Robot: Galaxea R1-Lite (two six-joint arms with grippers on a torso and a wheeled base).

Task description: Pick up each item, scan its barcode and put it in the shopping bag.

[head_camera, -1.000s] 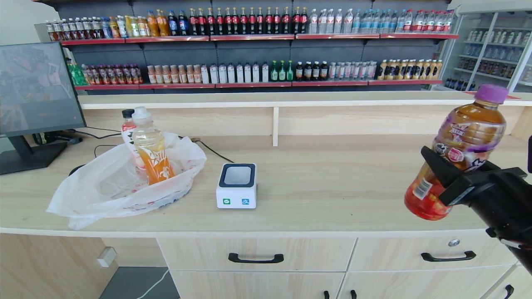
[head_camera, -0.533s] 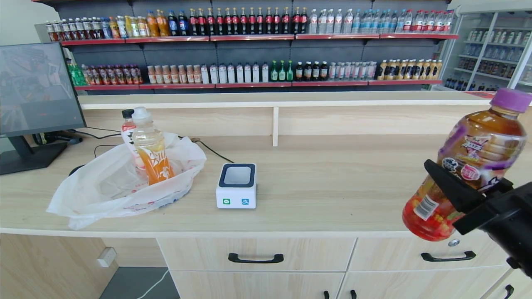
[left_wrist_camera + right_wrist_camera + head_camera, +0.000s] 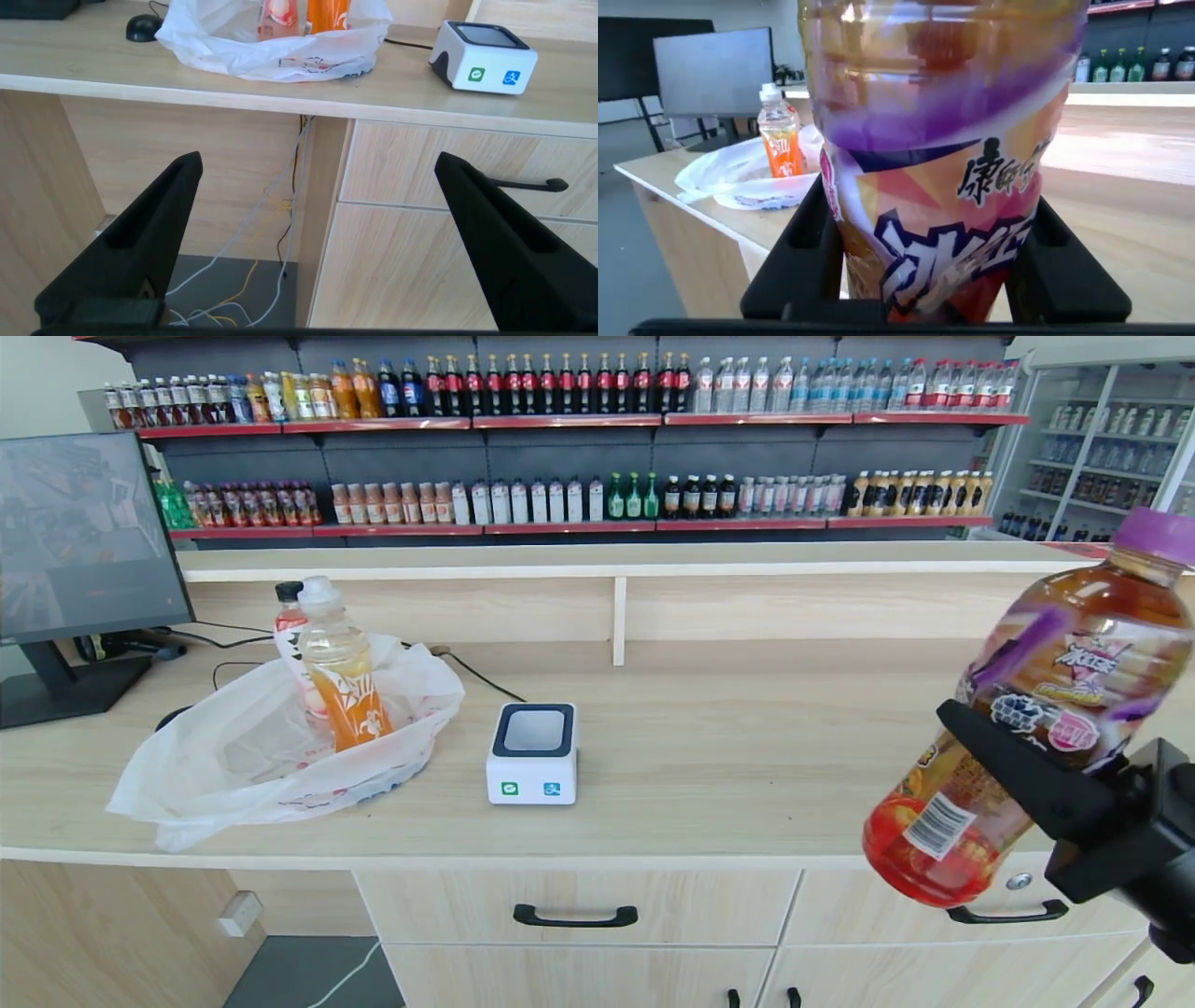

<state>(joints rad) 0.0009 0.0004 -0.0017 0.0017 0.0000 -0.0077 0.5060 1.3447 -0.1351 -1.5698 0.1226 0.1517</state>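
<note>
My right gripper (image 3: 1064, 761) is shut on a purple-capped bottle of amber drink (image 3: 1036, 709), held tilted in the air at the counter's right end, its barcode facing the head camera. In the right wrist view the bottle (image 3: 948, 159) sits between the black fingers (image 3: 794, 247). The white shopping bag (image 3: 233, 747) lies on the counter's left part with an orange drink bottle (image 3: 341, 667) and a red-labelled bottle (image 3: 289, 616) standing in it. A white barcode scanner (image 3: 532, 753) stands mid-counter. My left gripper (image 3: 318, 238) hangs open in front of the counter, nothing between its fingers.
A monitor (image 3: 84, 541) stands at the counter's far left, with cables (image 3: 224, 635) and a dark mouse (image 3: 173, 717) behind the bag. A raised ledge (image 3: 616, 565) with a divider runs along the back. Drawer handles (image 3: 574, 917) line the cabinet front. Stocked shelves stand beyond.
My right gripper has carried the bottle nearer to the camera, with its base swinging a little left. The bag, scanner and bagged bottles have not moved.
</note>
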